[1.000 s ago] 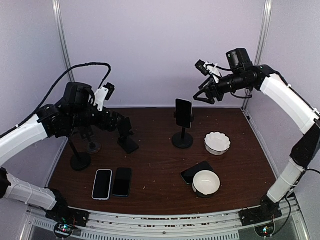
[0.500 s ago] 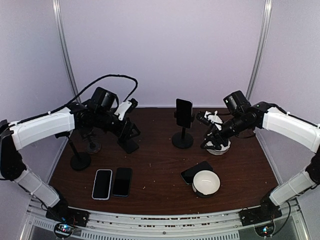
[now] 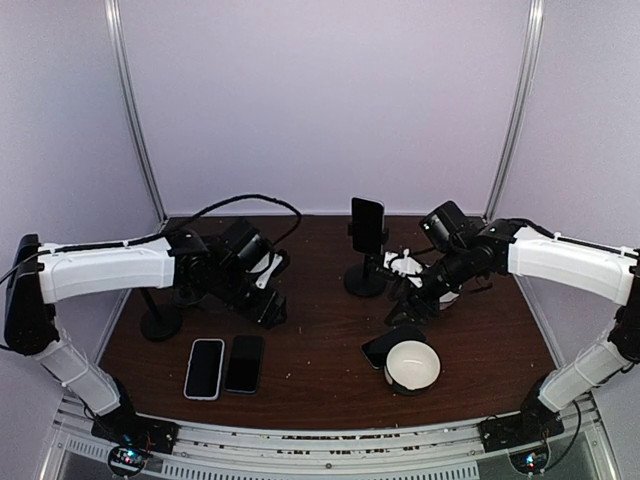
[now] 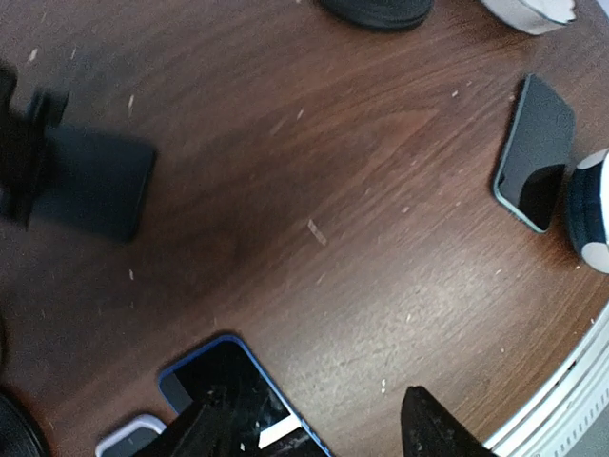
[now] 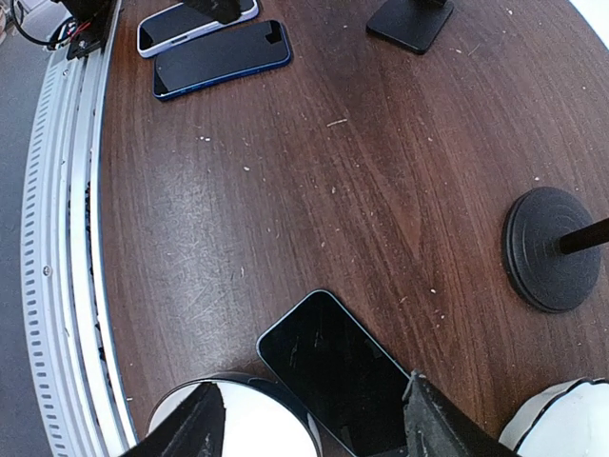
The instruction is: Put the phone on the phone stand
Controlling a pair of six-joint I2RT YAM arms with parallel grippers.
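While it gapes, the right gripper (image 5: 312,419) seemingly overhangs a phone (image 5: 328,367).

No legible text or markings anywhere.

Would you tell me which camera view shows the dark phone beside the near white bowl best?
The right wrist view: the dark phone lies large and close. The top external view shows it small, tucked against the white bowl. The left wrist view shows it whole but far off, near the right edge.
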